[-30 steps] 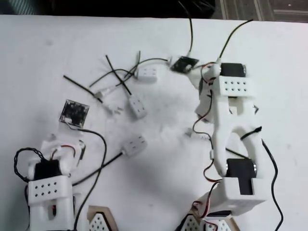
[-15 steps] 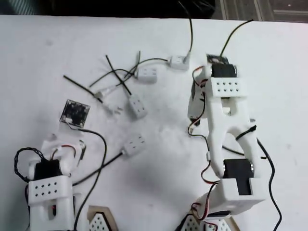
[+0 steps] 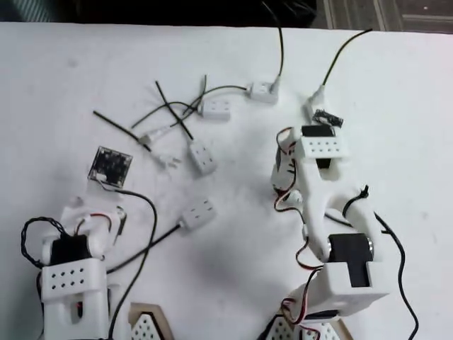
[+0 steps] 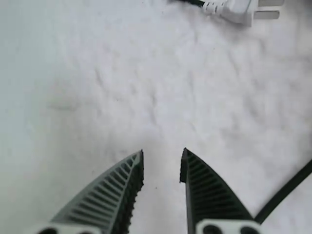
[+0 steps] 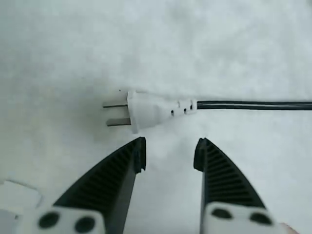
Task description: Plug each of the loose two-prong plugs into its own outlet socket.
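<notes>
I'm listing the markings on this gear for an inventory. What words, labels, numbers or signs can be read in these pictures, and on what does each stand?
No text can be read in any view.
White plug ahead of the right gripper: a few tiny dark marks near its cord end, too small to read.
Dark square board: a blurred pattern, no legible characters.

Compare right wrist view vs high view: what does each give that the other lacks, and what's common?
Right wrist view: two bare prongs on the white plug, and the right gripper open, tips just short of the plug body, not touching.
High view: four outlet sockets scattered on the table, other loose plugs among them, the left arm off to the side.
Both: that plug on its black cord.
</notes>
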